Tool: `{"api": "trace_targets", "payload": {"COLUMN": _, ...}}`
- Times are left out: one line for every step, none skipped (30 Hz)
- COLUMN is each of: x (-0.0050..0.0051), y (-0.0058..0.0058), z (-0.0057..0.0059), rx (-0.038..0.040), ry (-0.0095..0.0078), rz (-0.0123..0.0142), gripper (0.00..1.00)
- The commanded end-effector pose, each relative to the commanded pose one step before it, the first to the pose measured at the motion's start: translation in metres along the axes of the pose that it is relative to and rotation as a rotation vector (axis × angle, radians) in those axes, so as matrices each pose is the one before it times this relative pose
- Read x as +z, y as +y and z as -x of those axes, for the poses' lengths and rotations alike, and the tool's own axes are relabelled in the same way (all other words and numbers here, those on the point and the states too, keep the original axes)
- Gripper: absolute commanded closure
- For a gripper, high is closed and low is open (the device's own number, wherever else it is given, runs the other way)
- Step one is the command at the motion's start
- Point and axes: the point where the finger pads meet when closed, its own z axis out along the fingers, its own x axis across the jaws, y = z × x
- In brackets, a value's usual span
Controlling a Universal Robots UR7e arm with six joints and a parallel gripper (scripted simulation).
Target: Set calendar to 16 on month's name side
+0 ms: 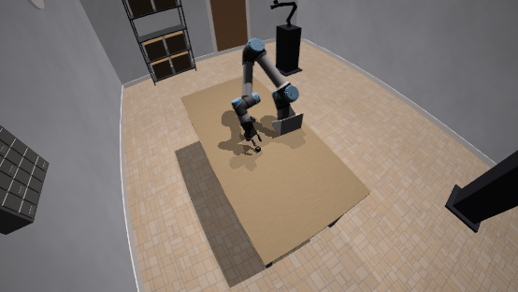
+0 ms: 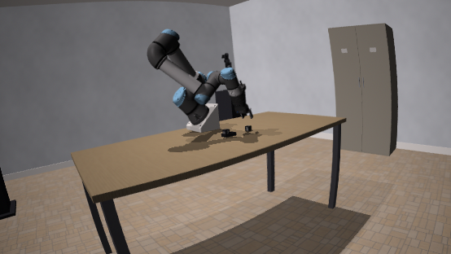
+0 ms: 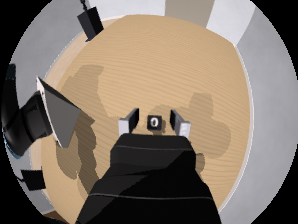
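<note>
From the top view, the gripper hangs above the wooden counter, with a small dark cube lying on the counter just below and in front of it; the tray cannot be made out here under the arm's shadow. From the exterior view, the gripper is raised off the counter, and two dark things sit below it: a low dark piece, probably the tray, and the cube standing apart from it to the right, outside the tray. The digits are too small to read. From the wrist view, the fingers stand spread wide with nothing between them, and the cube shows centred in the gap, farther down on the counter, a dark face with a white 0 turned up toward the camera. The step in hand appears to be the approach to the loose cube. The next move likely calls for a straight descent keeping the cube centred, a close on two opposite faces, then a turn that brings the right digit upright on the month side before it is set in the tray.
</note>
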Motion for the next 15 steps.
{"api": "trace_targets", "payload": {"x": 0.00095, "y": -0.00116, "z": 0.00054, "rx": -0.00061, "ry": -0.00534, "rz": 0.07413, "gripper": 0.00}}
{"api": "trace_targets", "payload": {"x": 0.00011, "y": -0.00023, "z": 0.00006, "rx": 0.00006, "ry": -0.00057, "rz": 0.02099, "gripper": 0.00}}
{"api": "trace_targets", "payload": {"x": 0.00001, "y": -0.00022, "z": 0.00000, "rx": 0.00012, "ry": -0.00002, "rz": 0.02138, "gripper": 0.00}}
{"api": "trace_targets", "payload": {"x": -0.00009, "y": -0.00020, "z": -0.00007, "rx": 0.00019, "ry": 0.00052, "rz": 0.02112, "gripper": 0.00}}
{"api": "trace_targets", "payload": {"x": -0.00018, "y": -0.00018, "z": -0.00012, "rx": 0.00024, "ry": 0.00100, "rz": 0.02022, "gripper": 0.00}}
{"api": "trace_targets", "payload": {"x": -0.00025, "y": -0.00016, "z": -0.00016, "rx": 0.00028, "ry": 0.00137, "rz": 0.01870, "gripper": 0.00}}
{"api": "trace_targets", "payload": {"x": -0.00029, "y": -0.00013, "z": -0.00019, "rx": 0.00030, "ry": 0.00157, "rz": 0.01666, "gripper": 0.00}}
{"api": "trace_targets", "payload": {"x": -0.00029, "y": -0.00010, "z": -0.00019, "rx": 0.00030, "ry": 0.00160, "rz": 0.01419, "gripper": 0.00}}
{"api": "trace_targets", "payload": {"x": -0.00027, "y": -0.00008, "z": -0.00017, "rx": 0.00027, "ry": 0.00146, "rz": 0.01144, "gripper": 0.00}}
{"api": "trace_targets", "payload": {"x": -0.00022, "y": -0.00006, "z": -0.00014, "rx": 0.00022, "ry": 0.00120, "rz": 0.00857, "gripper": 0.00}}
{"api": "trace_targets", "payload": {"x": 0.00000, "y": 0.00000, "z": 0.00000, "rx": 0.00000, "ry": 0.00000, "rz": 0.00000, "gripper": 0.00}}
{"api": "trace_targets", "payload": {"x": 0.00000, "y": 0.00000, "z": 0.00000, "rx": 0.00000, "ry": 0.00000, "rz": 0.00000, "gripper": 0.00}}
{"api": "trace_targets", "payload": {"x": -0.00016, "y": -0.00004, "z": -0.00010, "rx": 0.00015, "ry": 0.00086, "rz": 0.00577, "gripper": 0.00}}
{"api": "trace_targets", "payload": {"x": -0.00009, "y": -0.00002, "z": -0.00006, "rx": 0.00009, "ry": 0.00050, "rz": 0.00327, "gripper": 0.00}}
{"api": "trace_targets", "payload": {"x": -0.00004, "y": -0.00001, "z": -0.00002, "rx": 0.00004, "ry": 0.00021, "rz": 0.00132, "gripper": 0.00}}
